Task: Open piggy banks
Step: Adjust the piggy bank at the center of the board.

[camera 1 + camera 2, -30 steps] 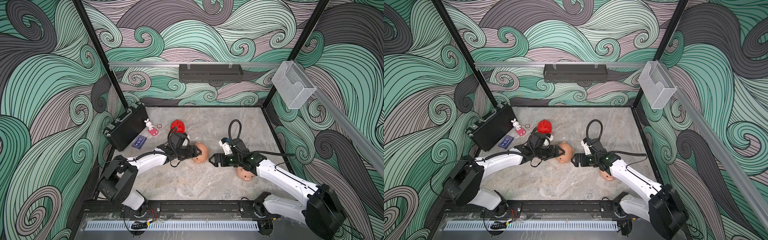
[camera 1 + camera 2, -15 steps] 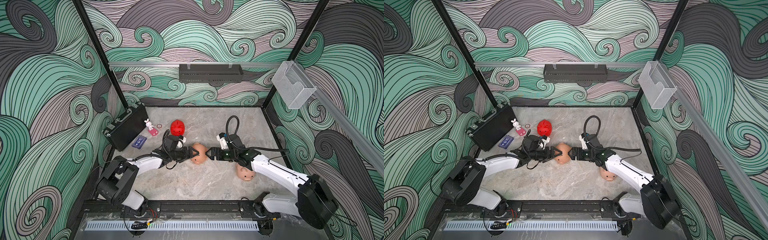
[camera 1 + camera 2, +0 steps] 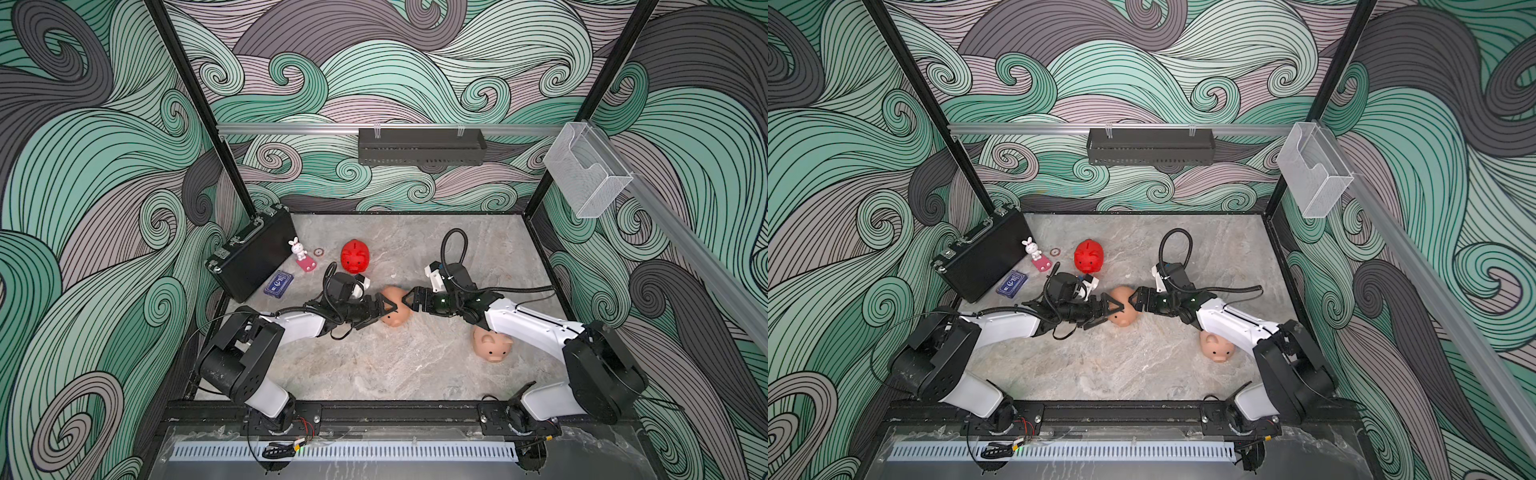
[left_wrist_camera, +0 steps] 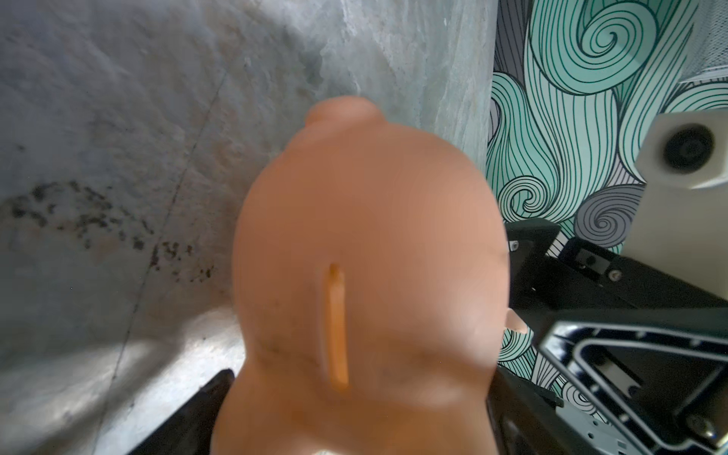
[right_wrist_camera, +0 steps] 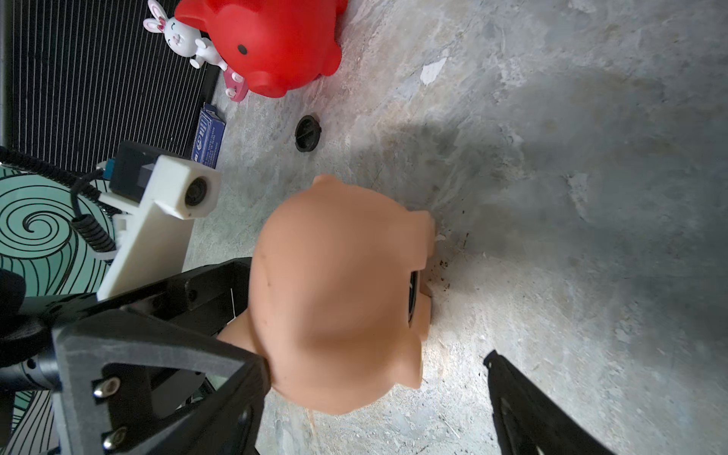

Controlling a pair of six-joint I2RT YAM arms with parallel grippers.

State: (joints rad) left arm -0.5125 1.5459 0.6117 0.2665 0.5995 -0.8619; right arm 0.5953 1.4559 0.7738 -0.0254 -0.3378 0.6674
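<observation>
The peach-pink piggy bank lies at the centre of the bench in both top views, between the two grippers. The left gripper has its fingers spread wide about the pig – whether they press it I cannot tell. The right gripper stands open just beside it. A red piggy bank sits up-frame; a second peach pig lies lower right, under the right arm.

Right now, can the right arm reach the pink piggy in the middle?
Probably yes. The right gripper is already right beside the middle pink piggy, jaws spread. The left gripper crowds the pig's other side, so they might bump.
</observation>
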